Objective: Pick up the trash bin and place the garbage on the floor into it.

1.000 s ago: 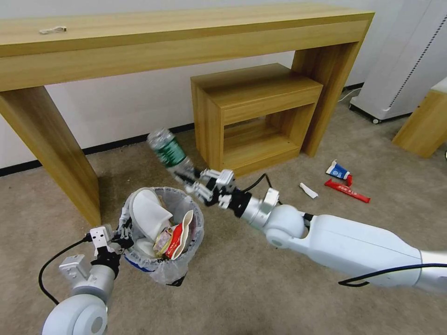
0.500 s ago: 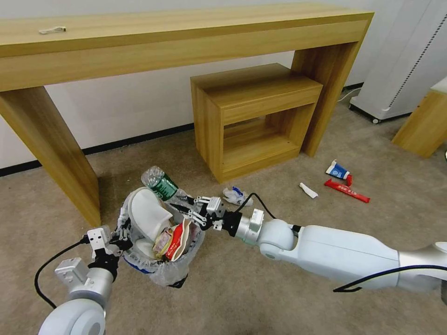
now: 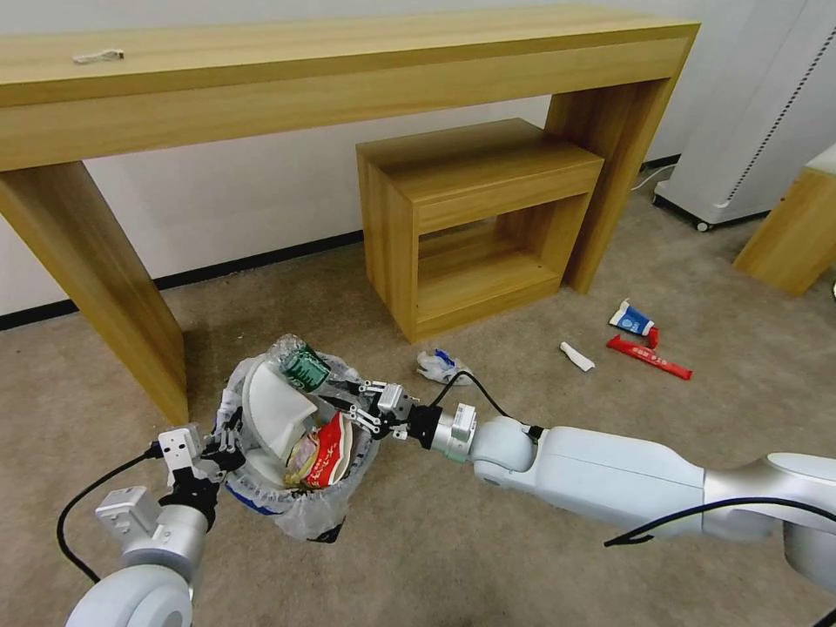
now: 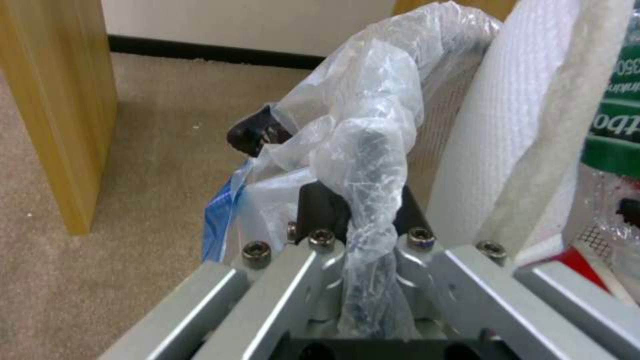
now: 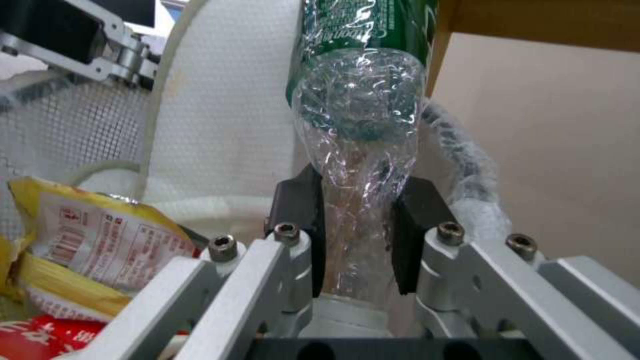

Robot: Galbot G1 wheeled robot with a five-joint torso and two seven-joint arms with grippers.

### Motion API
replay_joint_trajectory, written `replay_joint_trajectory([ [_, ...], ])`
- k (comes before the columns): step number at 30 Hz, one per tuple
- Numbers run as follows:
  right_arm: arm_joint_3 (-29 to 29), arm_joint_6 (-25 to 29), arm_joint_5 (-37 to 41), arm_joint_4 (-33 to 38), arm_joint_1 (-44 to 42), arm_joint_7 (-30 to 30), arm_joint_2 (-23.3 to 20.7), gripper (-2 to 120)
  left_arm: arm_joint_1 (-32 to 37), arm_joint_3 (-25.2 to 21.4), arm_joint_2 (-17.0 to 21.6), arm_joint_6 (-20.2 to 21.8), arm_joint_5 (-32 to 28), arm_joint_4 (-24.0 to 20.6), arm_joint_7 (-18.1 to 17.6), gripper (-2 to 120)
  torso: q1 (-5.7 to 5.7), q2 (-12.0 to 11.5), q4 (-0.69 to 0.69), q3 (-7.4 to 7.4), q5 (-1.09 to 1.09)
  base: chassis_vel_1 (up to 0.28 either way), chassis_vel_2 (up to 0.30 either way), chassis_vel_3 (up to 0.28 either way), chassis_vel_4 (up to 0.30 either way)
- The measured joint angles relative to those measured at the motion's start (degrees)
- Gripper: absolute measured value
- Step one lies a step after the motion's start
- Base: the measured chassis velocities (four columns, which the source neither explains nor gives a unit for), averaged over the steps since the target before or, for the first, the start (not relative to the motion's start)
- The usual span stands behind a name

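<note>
Since a second ago the right pincer has dropped from above and right of the rim to inside the mouth of the small round mesh trash bin lined with a crinkled translucent bag. It is clamped on the neck end of the crushed clear plastic bottle with the green label; the bottle now leans on the bin's far rim, base up. Not released yet, so my read is this item is nearly deposited.

Left pincer grips the bin's near-left rim, bag plastic bunched between its fingers, bin held just off the beige carpet floor.

Already in the bin: white slipper, red paper bowl, yellowish wrapper.

On the floor to the right: crumpled white-blue wrapper, small white scrap, blue-white carton, red bar wrapper.

Bin's bottom and lower contents are hidden by the slipper and bowl. Small pale item on the long wooden desk is too small to identify.
</note>
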Motion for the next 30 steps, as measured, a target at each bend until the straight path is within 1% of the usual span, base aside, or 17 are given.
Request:
replay_joint_trajectory([
  [3,0.25,-0.2,-0.23,0.04,-0.08,-0.07,-0.2,21,-0.16,0.07,0.09,0.0,-0.14,0.12,0.03,3,0.0,0.0,0.0,0.0,0.0,0.0,0.0,0.0,0.0],
  [5,0.68,-0.51,-0.27,0.26,-0.36,-0.08,-0.46,32,-0.33,0.18,0.21,0.0,-0.21,0.28,0.0,3,0.0,0.0,0.0,0.0,0.0,0.0,0.0,0.0,0.0],
  [6,0.68,-0.51,-0.27,0.26,-0.36,-0.08,-0.46,32,-0.33,0.18,0.21,0.0,-0.21,0.28,0.0,3,0.0,0.0,0.0,0.0,0.0,0.0,0.0,0.0,0.0],
  [7,0.79,-0.69,-0.26,0.38,-0.47,-0.06,-0.54,36,-0.35,0.23,0.23,-0.01,-0.21,0.37,-0.01,3,0.0,0.0,0.0,0.0,0.0,0.0,0.0,0.0,0.0],
  [9,1.07,-1.38,-0.24,1.17,-0.68,-0.07,-0.77,47,-0.62,0.37,0.38,-0.01,-0.3,0.87,-0.02,3,0.0,0.0,0.0,0.0,0.0,0.0,0.0,0.0,0.0],
  [10,1.07,-1.38,-0.24,1.17,-0.68,-0.07,-0.77,47,-0.62,0.37,0.38,-0.01,-0.3,0.87,-0.02,3,0.0,0.0,0.0,0.0,0.0,0.0,0.0,0.0,0.0],
  [12,1.18,-1.52,-0.16,1.43,-0.7,-0.05,-0.78,58,-0.98,0.38,0.56,-0.01,-0.47,1.21,-0.04,3,0.0,0.0,0.0,0.0,0.0,0.0,0.0,0.0,0.0],
  [14,1.26,-1.57,-0.05,1.55,-0.7,-0.01,-0.78,60,-1.08,0.39,0.62,-0.01,-0.55,1.34,-0.06,3,0.0,-0.01,0.0,0.0,0.01,0.0,0.0,0.0,0.0],
  [16,1.89,-2.16,0.59,2.75,-0.71,0.52,-0.94,72,-1.38,0.38,0.76,0.01,-0.75,1.95,-0.13,3,0.0,0.0,0.0,0.0,0.0,0.0,0.0,0.0,0.0],
  [17,1.89,-2.16,0.59,2.75,-0.71,0.52,-0.94,72,-1.38,0.38,0.76,0.01,-0.75,1.95,-0.13,3,0.0,0.0,0.0,0.0,0.0,0.0,0.0,0.0,0.0],
  [19,2.51,-2.59,1.0,4.32,-0.78,1.26,-1.25,82,-1.61,0.37,0.88,0.06,-1.11,2.49,-0.35,3,0.0,0.0,0.0,0.0,0.0,0.0,0.0,0.0,0.0],
  [21,2.72,-2.75,1.04,4.9,-0.87,1.4,-1.44,86,-1.79,0.37,0.94,0.1,-1.32,2.63,-0.53,3,0.0,0.0,0.01,0.0,0.0,0.0,0.0,0.0,0.0],
  [23,3.67,-2.89,1.07,5.85,-1.38,1.93,-1.88,96,-2.32,0.37,1.13,0.31,-1.88,2.91,-0.94,3,0.0,0.0,0.0,0.0,0.0,0.0,0.0,0.0,0.0],
  [25,4.37,-3.02,1.13,6.15,-1.69,2.26,-2.01,98,-2.41,0.38,1.23,0.37,-2.01,3.05,-1.02,3,0.0,0.0,0.0,0.0,0.0,0.0,0.0,0.0,0.0],
  [27,7.3,-4.06,2.54,7.71,-2.7,4.21,-2.66,100,-2.32,0.39,1.68,0.5,-2.17,3.39,-1.16,3,0.0,0.0,0.0,0.0,0.0,0.0,0.0,0.0,0.0],
  [29,8.07,-4.44,3.15,8.17,-2.91,4.88,-2.91,100,-2.26,0.39,1.78,0.53,-2.18,3.41,-1.17,3,0.0,0.0,0.0,0.0,0.0,0.0,0.0,0.0,0.0],
  [30,9.99,-5.43,5.01,9.37,-3.49,6.93,-3.73,100,-2.14,0.39,2.01,0.57,-2.23,3.42,-1.18,3,0.0,0.0,0.01,0.0,0.0,0.0,0.0,0.0,0.0],
])
